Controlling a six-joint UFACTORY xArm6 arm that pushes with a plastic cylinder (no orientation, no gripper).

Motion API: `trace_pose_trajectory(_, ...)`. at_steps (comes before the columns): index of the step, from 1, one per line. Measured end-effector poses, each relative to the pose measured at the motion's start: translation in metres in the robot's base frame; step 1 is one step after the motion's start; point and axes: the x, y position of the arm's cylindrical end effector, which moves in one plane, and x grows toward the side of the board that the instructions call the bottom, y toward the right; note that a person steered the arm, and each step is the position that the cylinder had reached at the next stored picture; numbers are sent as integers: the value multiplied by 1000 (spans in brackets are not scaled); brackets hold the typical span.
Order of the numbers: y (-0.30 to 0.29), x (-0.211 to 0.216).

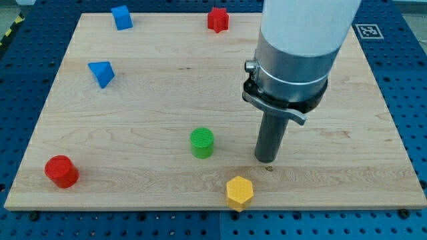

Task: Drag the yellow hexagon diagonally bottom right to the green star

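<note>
1. I have no hand to open or close here: my arm ends in a straight dark rod, and my tip (266,160) rests on the wooden board (147,107), holding nothing.
2. My tip stands a little right of the board's middle, in its lower half.
3. The yellow hexagon (239,193) lies near the board's bottom edge, just below and to the view's left of my tip. The two are close, but a strip of bare wood shows between them, so they are apart.
4. A green cylinder (202,143) stands upright to the view's left of my tip, at about the same height in the view, well clear of the rod and above-left of the yellow hexagon.
5. I can see no green block with a star shape; the only green one looks round.
6. A red cylinder-like block (61,171) sits near the bottom-left corner.
7. A blue triangular block (101,73) lies on the left side of the board, and a blue cube-like block (121,17) sits near the top edge, above it.
8. A red block (217,19), its shape hard to make out, rests at the top edge near the middle.
</note>
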Motion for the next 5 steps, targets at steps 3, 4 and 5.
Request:
trace_pose_trajectory(3, -19, 1)
trace_pose_trajectory(4, -37, 7)
trace_pose_trajectory(5, -59, 13)
